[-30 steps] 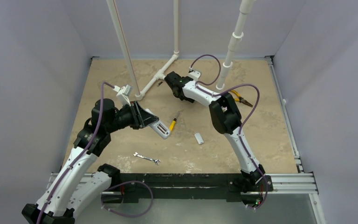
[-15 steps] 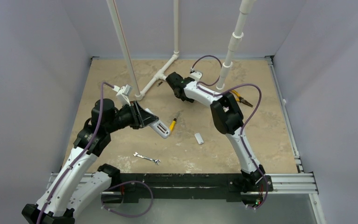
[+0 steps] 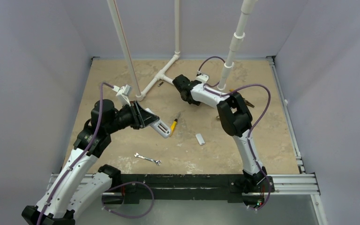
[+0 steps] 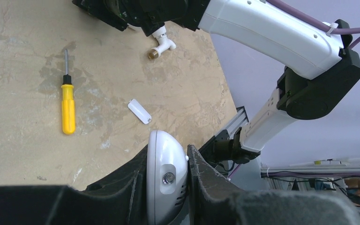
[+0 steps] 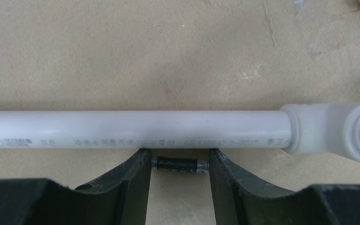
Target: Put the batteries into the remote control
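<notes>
My left jaws are clamped on the remote control (image 4: 167,164), held clear above the worktop (image 4: 23,154). My right jaws bracket a battery (image 5: 180,165) end to end, just beside the white pipe (image 5: 136,129) (squeezing it or not, I cannot tell).

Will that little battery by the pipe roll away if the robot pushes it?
Probably it rolls easily: the battery is a small cylinder lying on its side. The white pipe beside it would likely block it that way.
</notes>
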